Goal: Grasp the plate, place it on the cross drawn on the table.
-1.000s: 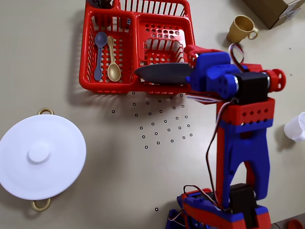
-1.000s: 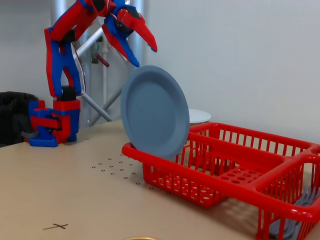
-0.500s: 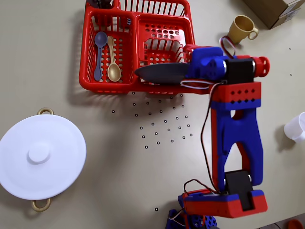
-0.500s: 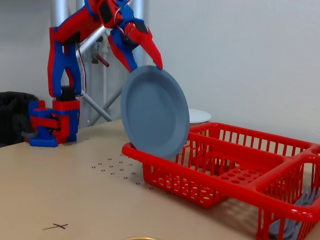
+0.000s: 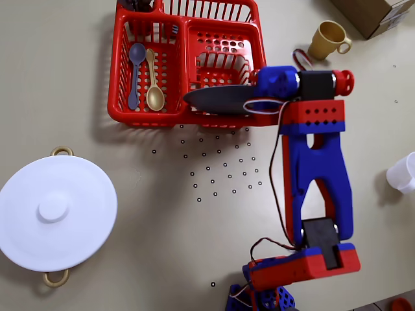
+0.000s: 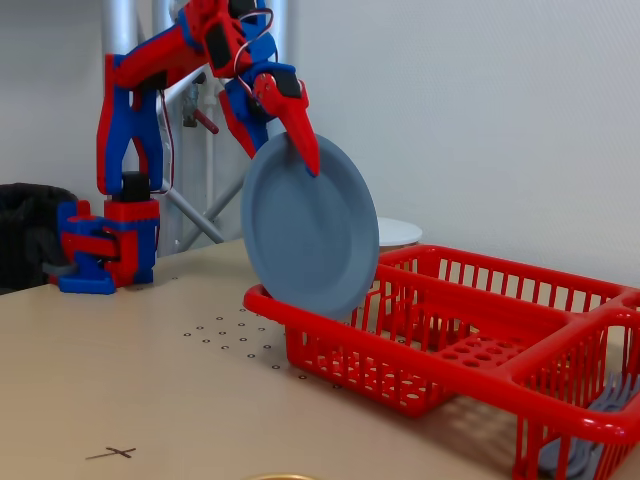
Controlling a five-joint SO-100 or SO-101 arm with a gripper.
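The slate blue-grey plate (image 6: 310,230) stands on edge, pinched at its top rim by my gripper (image 6: 300,140), its lower edge at the near wall of the red rack (image 6: 420,385). From overhead the plate (image 5: 217,100) shows edge-on as a dark sliver over the rack's front wall (image 5: 162,120), with my gripper (image 5: 249,97) shut on its right end. The pencilled cross (image 6: 112,453) lies on the beige table (image 6: 150,390) near the front left of the fixed view; it does not show overhead.
A large white lid with a knob (image 5: 55,212) lies at the left overhead. Two spoons (image 5: 146,74) lie in the rack's left compartment. A yellow cup (image 5: 329,39), a cardboard box (image 5: 376,14) and a white cup (image 5: 403,173) sit on the right. Black ring dots (image 5: 220,165) mark the table.
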